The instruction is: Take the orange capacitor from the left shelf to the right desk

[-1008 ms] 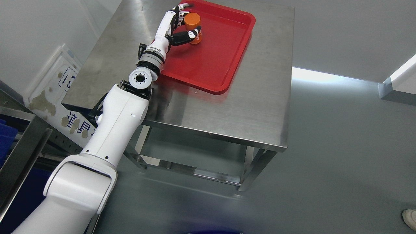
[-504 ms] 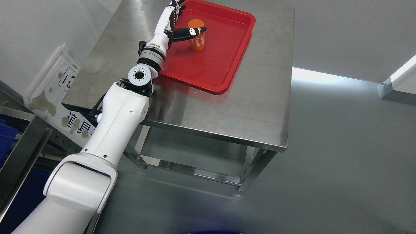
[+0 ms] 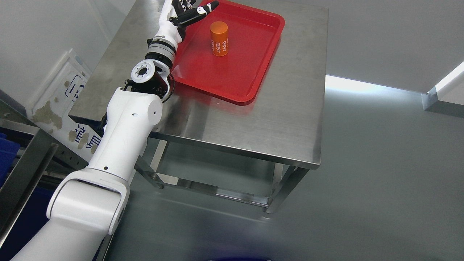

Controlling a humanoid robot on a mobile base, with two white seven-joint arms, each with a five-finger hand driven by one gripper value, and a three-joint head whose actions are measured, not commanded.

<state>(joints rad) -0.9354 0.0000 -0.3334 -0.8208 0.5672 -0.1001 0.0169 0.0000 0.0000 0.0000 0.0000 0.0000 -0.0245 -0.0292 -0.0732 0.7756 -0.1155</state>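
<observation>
Head view, single entry.

Item: orange capacitor (image 3: 219,38). Upright cylinder, white print on its side, standing alone near the middle of the red tray (image 3: 253,65). Nothing touches it.

Item: red tray. Shallow, rimmed, lying in the upper centre of the frame on the steel worktop (image 3: 282,123). It holds nothing but the capacitor.

Item: left hand (image 3: 183,12). At the top of the frame, over the tray's upper left corner, apart from the capacitor and to its left. Fingers (image 3: 203,10) spread wide and holding nothing; one dark finger with a white tip points right, toward the tray's far rim. The white arm runs down from it to the lower left of the frame.

Item: right hand. Not in view.

Item: shelf frame with blue bins (image 3: 7,156). At the left edge, partly cut off.

Step in hand, by judgement: the capacitor appears delivered, so what remains is clearing the arm away. To do it well, the fingers should remain spread and the wrist should lift before it swings left, so no fingertip brushes the cylinder; tall and narrow in the base, it would likely tip at a light knock. The forearm should also clear the tray rim, since a nudge there could slide the tray.
</observation>
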